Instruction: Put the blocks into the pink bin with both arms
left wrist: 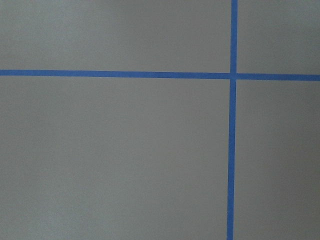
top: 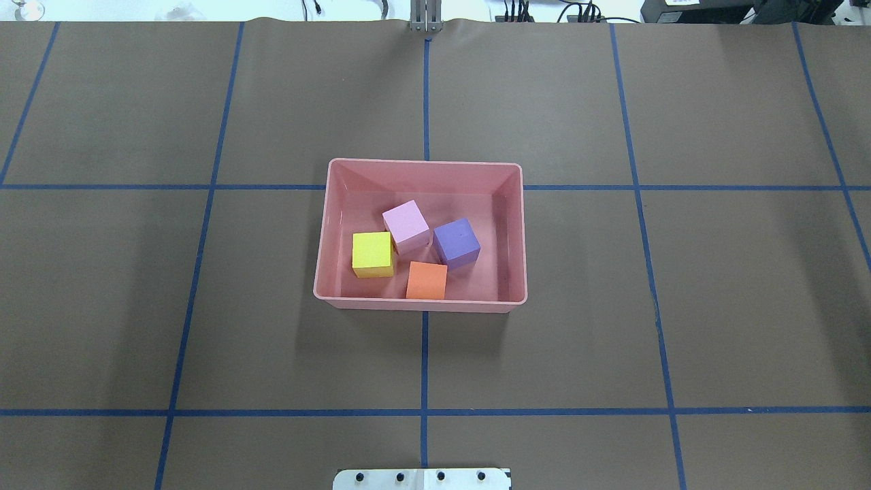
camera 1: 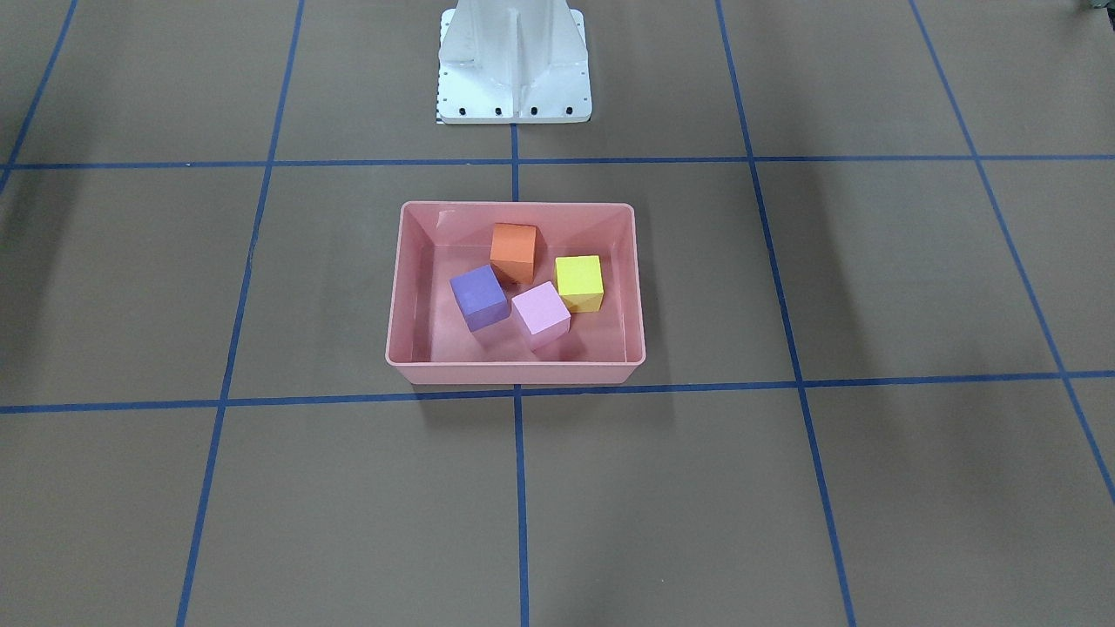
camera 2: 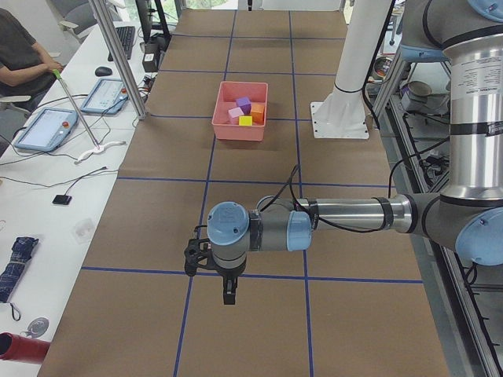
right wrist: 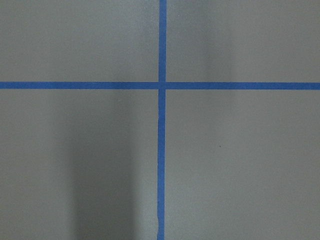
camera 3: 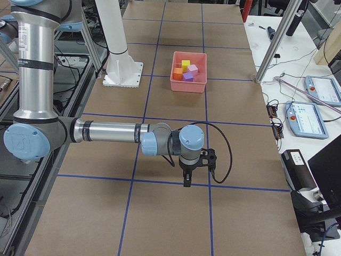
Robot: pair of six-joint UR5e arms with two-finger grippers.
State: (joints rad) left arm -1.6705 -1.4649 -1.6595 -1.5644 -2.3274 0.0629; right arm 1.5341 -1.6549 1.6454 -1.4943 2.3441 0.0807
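The pink bin (top: pixel 326 231) stands at the table's middle; it also shows in the front view (camera 1: pixel 399 287). Inside it lie the orange block (top: pixel 426 280), the purple block (top: pixel 456 241), the pale pink block (top: pixel 405 224) and the yellow block (top: pixel 372 252), close together. My left gripper (camera 2: pixel 228 294) shows only in the exterior left view, pointing down over the table far from the bin; I cannot tell if it is open or shut. My right gripper (camera 3: pixel 186 181) shows only in the exterior right view, likewise far from the bin; I cannot tell its state.
The white pedestal base (camera 1: pixel 514 78) stands behind the bin on the robot's side. Blue tape lines (top: pixel 424 408) grid the brown table. Both wrist views show only table and tape. Operator desks with tablets (camera 2: pixel 47 126) run along the far edge.
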